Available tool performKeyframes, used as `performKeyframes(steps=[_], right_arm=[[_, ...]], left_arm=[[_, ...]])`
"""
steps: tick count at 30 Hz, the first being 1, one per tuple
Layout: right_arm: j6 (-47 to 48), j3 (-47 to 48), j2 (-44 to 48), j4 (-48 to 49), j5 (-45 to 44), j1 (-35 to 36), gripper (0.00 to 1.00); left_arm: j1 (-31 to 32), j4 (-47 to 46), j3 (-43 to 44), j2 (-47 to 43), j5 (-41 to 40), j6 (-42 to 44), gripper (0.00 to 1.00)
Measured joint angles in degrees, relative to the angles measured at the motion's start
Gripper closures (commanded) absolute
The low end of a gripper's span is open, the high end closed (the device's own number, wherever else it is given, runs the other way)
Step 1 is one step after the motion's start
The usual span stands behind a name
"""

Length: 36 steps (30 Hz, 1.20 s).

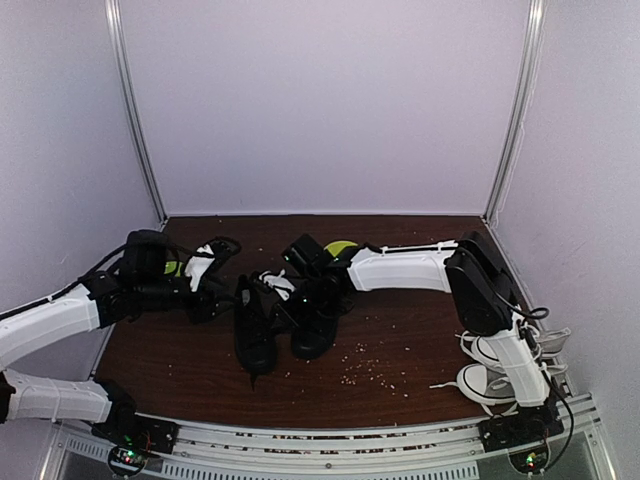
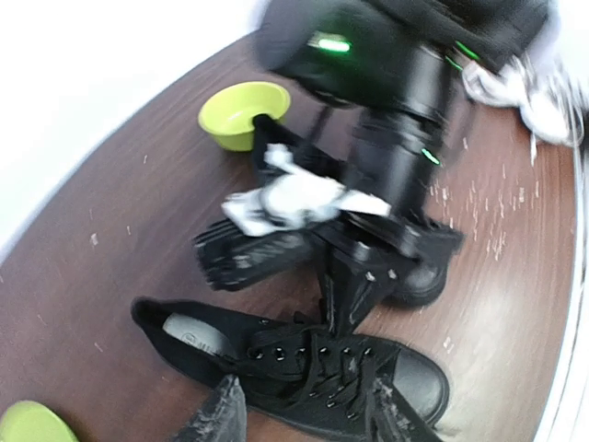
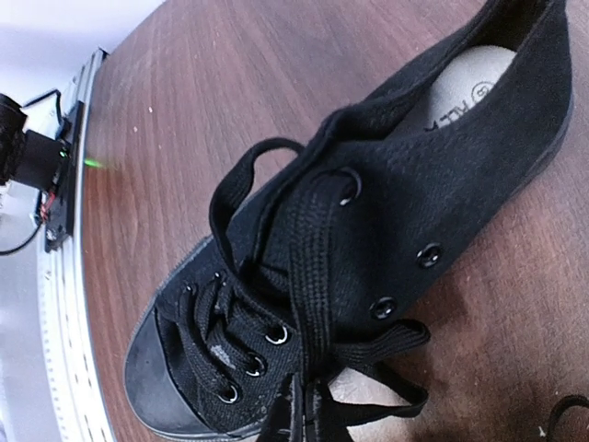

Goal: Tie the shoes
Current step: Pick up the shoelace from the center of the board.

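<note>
Sneakers (image 1: 255, 335), both black, lie side by side mid-desk (image 1: 420, 330), toes toward the arms. Right claw (image 2: 345, 313) is closed, its tips down among one shoe's loose laces (image 3: 308, 276); whether it pinches one is unclear. Left claw (image 2: 306, 391) hangs open over the nearer shoe. White-laced sneakers (image 1: 490, 370) sit at the right edge.

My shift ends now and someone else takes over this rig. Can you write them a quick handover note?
Left gripper: open, over the black shoe nearer the left arm, holding nothing visible.
Right gripper: shut on a lace of that same shoe.
Second black shoe: beside the first, mid-table, partly hidden by the right arm.
Done: one lace pinched. No bow on the shoe in view, and its laces lie loose.
Left: tie both shoes.
</note>
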<state>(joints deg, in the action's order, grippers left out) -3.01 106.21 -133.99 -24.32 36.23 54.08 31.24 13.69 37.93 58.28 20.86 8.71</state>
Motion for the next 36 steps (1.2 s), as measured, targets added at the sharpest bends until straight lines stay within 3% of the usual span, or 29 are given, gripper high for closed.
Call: performKeyframes(steps=[5,11,19,23,26,33,36], right_arm=[[-3.5,-1.3,0.4,4.5,2.8,-1.4,1.00],[-9.0,-7.2,4.4,10.6,6.0,-2.9,1.00],[-14.8,-8.8,7.8,17.1,7.8,-2.9,1.00],[-15.8,-9.0,7.8,17.7,7.9,-2.8,1.00],[-16.3,-9.1,7.8,17.8,7.8,-2.8,1.00],[-16.9,-12.2,9.7,18.2,7.2,-3.4,1.00],[-16.8,-13.9,11.9,17.9,6.7,-3.6,1.00]], left_arm=[[1.9,4.9,1.2,1.2,-0.7,18.1,0.54],[5.1,8.0,3.9,12.4,-4.7,31.2,0.56],[7.5,7.0,7.4,22.7,-13.6,35.3,0.60],[7.5,6.7,9.5,26.3,-17.2,35.3,0.79],[7.9,6.6,9.9,27.7,-18.9,35.3,1.00],[10.7,7.6,10.6,28.2,-24.3,34.8,1.00],[11.0,8.5,10.3,24.3,-24.0,33.3,1.00]])
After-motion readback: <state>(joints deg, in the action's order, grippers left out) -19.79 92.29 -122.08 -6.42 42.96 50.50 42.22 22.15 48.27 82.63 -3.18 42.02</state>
